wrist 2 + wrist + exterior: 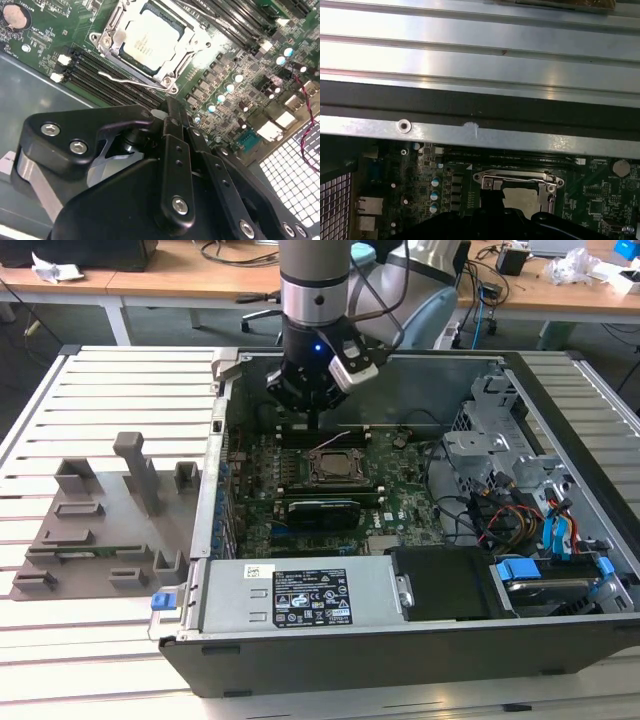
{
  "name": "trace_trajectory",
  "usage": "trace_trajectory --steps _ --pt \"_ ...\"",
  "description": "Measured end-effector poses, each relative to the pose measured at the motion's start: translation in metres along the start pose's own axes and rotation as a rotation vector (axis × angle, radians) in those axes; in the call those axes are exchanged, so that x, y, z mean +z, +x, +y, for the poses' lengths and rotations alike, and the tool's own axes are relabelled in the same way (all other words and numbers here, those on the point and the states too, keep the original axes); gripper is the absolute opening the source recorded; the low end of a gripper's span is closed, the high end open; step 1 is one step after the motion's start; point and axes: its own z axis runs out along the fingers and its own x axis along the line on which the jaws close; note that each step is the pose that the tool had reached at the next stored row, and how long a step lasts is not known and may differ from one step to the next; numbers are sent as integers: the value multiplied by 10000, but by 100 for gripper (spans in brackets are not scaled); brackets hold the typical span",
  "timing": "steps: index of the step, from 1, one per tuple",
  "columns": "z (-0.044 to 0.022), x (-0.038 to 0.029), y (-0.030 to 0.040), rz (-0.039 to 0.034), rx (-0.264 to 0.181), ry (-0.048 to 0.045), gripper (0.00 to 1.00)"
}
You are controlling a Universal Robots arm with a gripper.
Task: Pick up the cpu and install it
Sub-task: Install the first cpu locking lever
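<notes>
Seating looks like the step in hand: the cpu (150, 41) lies in the socket frame (107, 39) on the motherboard (395, 495), its silver top showing in the second wrist view. The gripper (169, 107) hovers just beside the socket, its fingers together and holding nothing. Judged from that, the chip should sit flat and square in the frame, and any push should come straight down. The thin retention lever (131, 80) runs along the socket edge nearest the fingers and could snag. Memory slots (97, 70) flank the socket, capacitors (229, 88) stand close by, and the case wall (480, 132) hems the arm in.
</notes>
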Motion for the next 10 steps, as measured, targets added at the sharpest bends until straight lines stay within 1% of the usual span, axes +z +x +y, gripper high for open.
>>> trace_trajectory --steps 1,2,4,6,8,10 --pt "-29 8 3 -17 11 -245 11" --pt "-30 16 -3 -23 12 -315 11" --pt "-32 44 -27 -18 13 -343 11" --pt "-34 98 -89 4 13 -345 11" --pt "-32 134 -115 12 8 -346 11" --pt "-8 200 -130 15 -33 -347 11"
